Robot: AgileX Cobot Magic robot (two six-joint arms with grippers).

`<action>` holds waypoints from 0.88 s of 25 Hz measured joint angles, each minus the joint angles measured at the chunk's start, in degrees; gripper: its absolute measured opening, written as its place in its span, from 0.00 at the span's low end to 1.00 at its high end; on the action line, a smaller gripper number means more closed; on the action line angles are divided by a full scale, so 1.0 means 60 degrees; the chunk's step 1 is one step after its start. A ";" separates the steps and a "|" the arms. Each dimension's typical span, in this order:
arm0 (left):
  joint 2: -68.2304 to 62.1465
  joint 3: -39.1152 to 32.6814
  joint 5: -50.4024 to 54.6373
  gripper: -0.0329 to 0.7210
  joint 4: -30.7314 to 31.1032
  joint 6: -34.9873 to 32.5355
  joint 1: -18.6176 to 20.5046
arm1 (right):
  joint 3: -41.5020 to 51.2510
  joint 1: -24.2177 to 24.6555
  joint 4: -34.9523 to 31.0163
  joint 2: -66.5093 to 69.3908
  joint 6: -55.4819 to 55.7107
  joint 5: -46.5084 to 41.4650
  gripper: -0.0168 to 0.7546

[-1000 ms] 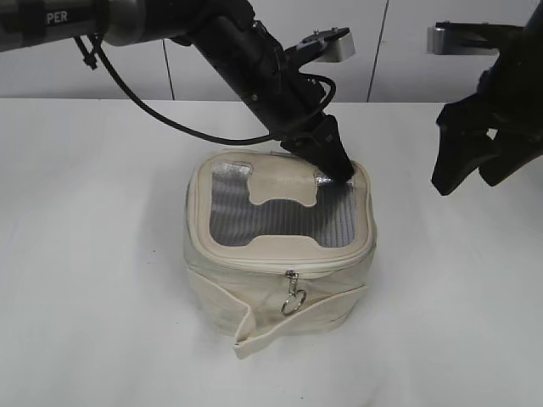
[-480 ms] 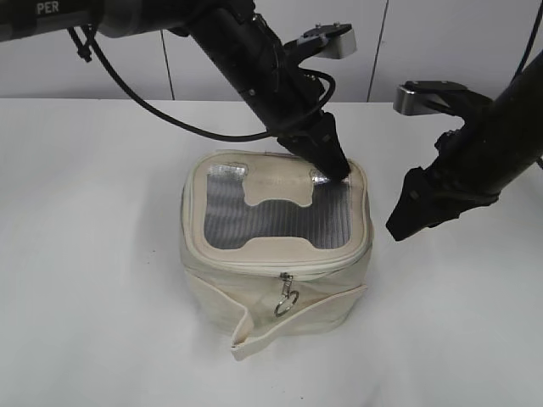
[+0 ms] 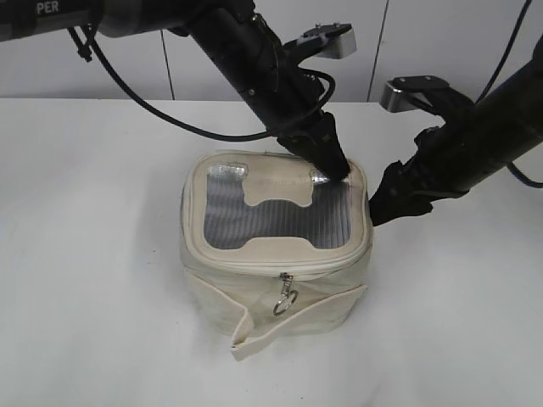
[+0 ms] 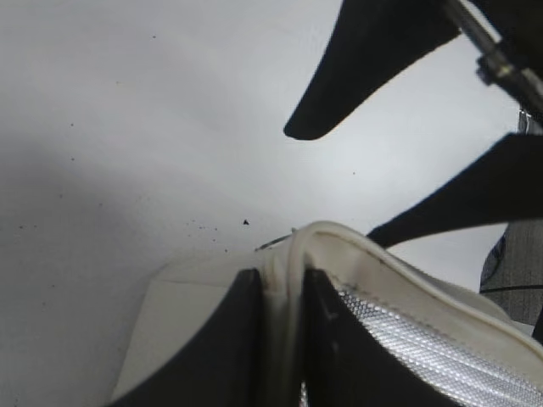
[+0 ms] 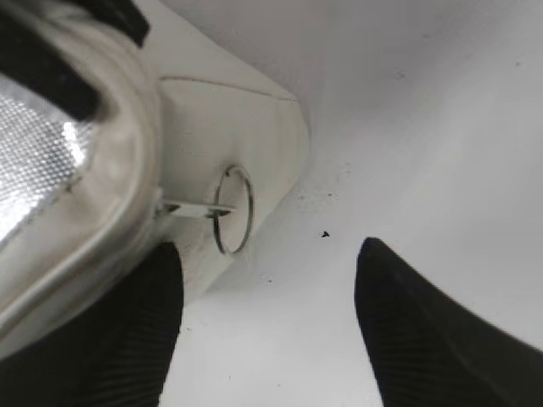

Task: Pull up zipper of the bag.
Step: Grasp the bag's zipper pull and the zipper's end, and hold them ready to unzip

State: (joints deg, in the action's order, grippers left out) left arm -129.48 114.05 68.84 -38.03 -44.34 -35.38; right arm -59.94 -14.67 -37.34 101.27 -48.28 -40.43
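The cream-white bag (image 3: 254, 292) stands mid-table, its lid showing the grey mesh panel and H-shaped patch. The zipper (image 3: 254, 263) runs round the lid rim. One silver slider with a ring pull (image 3: 286, 298) hangs at the front. My left gripper (image 3: 336, 172) is shut on the lid rim at the back right corner; the left wrist view shows the rim pinched between the jaws (image 4: 282, 292). My right gripper (image 3: 382, 206) is open and empty beside the bag's right side. In the right wrist view a second slider's ring pull (image 5: 232, 209) lies just ahead of its jaws (image 5: 267, 288).
A loose strap flap (image 3: 254, 337) hangs off the bag's front lower edge. The white table (image 3: 93, 254) spreads round the bag. A white panelled wall (image 3: 407, 42) stands behind it. My right gripper's fingers show in the left wrist view (image 4: 373, 59).
My right arm has come down and to the left, from high at the right to the bag's right side. The bag shifted slightly left. My left gripper has stayed on the rim.
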 joint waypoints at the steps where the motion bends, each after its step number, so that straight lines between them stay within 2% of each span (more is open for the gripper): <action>1: 0.0000 0.0000 0.0000 0.18 0.0000 0.0000 0.0000 | 0.0000 0.0000 -0.0089 0.0146 -0.0096 0.0021 0.67; 4: 0.0001 0.0000 0.0000 0.18 0.0000 0.0000 0.0000 | 0.0000 0.0000 -0.0734 0.0571 -0.0674 0.0021 0.67; 6: 0.0001 0.0000 0.0008 0.18 0.0000 0.0000 0.0000 | 0.0007 0.0000 -0.1257 0.0733 -0.1189 0.0215 0.62; 9: 0.0001 0.0000 0.0010 0.18 0.0000 0.0000 0.0000 | 0.0032 0.0000 -0.1748 0.0820 -0.1692 0.0478 0.41; 12: 0.0001 0.0000 0.0010 0.18 0.0000 0.0000 0.0000 | 0.0032 0.0000 -0.2022 0.0831 -0.1821 0.0579 0.12; 14: 0.0001 0.0000 0.0010 0.18 0.0000 0.0000 0.0000 | 0.0032 0.0000 -0.2049 0.0831 -0.1762 0.0579 0.03; 17: 0.0001 0.0000 0.0010 0.18 0.0000 0.0000 0.0000 | 0.0032 0.0000 -0.1767 0.0796 -0.1224 0.0471 0.03; 22: 0.0001 0.0000 0.0010 0.18 0.0000 0.0000 0.0000 | 0.0032 0.0000 -0.0619 0.0240 0.0146 -0.0015 0.03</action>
State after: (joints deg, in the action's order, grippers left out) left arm -129.47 114.05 68.90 -38.03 -44.34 -35.38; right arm -59.74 -14.67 -41.06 102.71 -47.40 -40.52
